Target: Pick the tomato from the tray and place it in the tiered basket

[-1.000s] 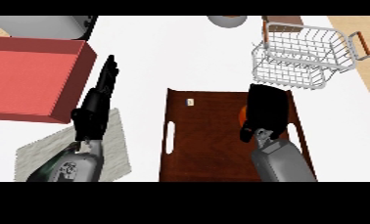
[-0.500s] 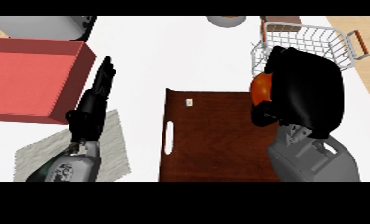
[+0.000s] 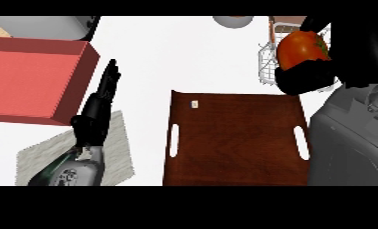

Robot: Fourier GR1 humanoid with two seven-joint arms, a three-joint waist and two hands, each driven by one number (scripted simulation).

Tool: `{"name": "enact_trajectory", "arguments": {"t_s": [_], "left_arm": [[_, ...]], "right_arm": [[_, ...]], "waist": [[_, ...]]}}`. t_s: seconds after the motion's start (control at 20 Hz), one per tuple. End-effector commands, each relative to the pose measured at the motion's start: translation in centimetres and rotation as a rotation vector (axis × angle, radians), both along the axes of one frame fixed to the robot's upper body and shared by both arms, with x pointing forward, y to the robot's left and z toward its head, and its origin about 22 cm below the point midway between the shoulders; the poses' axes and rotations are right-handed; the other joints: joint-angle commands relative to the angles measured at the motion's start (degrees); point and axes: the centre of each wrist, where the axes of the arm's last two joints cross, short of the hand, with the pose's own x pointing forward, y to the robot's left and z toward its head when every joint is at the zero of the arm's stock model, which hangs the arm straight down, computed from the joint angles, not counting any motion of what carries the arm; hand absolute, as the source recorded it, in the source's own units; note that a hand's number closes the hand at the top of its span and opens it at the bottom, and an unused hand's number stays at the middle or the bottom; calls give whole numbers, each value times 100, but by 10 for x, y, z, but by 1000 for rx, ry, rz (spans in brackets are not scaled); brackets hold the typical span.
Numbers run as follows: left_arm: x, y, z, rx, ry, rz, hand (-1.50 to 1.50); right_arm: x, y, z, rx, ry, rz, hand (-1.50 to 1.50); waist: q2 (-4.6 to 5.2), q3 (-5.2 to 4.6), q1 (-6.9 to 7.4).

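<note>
Tomato has left your tray; the right robot hand, curled around it, has lifted it beside the basket.

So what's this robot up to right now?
It is moving a tomato from the brown tray to a wire basket. Its right hand holds the tomato up in the air, over the basket's near edge. The left hand rests open on the counter beside a red box.

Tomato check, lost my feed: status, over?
Right hand shut on tomato, lifted off tray, up by tiered basket. Left hand open, resting left of tray. Nothing seen blocking.
</note>
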Motion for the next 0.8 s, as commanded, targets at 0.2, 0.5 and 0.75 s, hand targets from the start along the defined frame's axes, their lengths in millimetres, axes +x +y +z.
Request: {"name": "enact_trajectory", "arguments": {"t_s": [0.2, 0.5, 0.75], "left_arm": [[-4, -5, -12, -2, -14, -1, 0], [4, 5, 14, 2, -4, 5, 0], [4, -8, 11, -10, 0, 2, 0]], "right_arm": [[39, -24, 13, 58, -4, -91, 150], [74, -46, 11, -13, 14, -157, 150], [93, -64, -14, -58, 32, -155, 150]], "waist": [[19, 2, -30], [21, 3, -16], [18, 4, -19]]}}
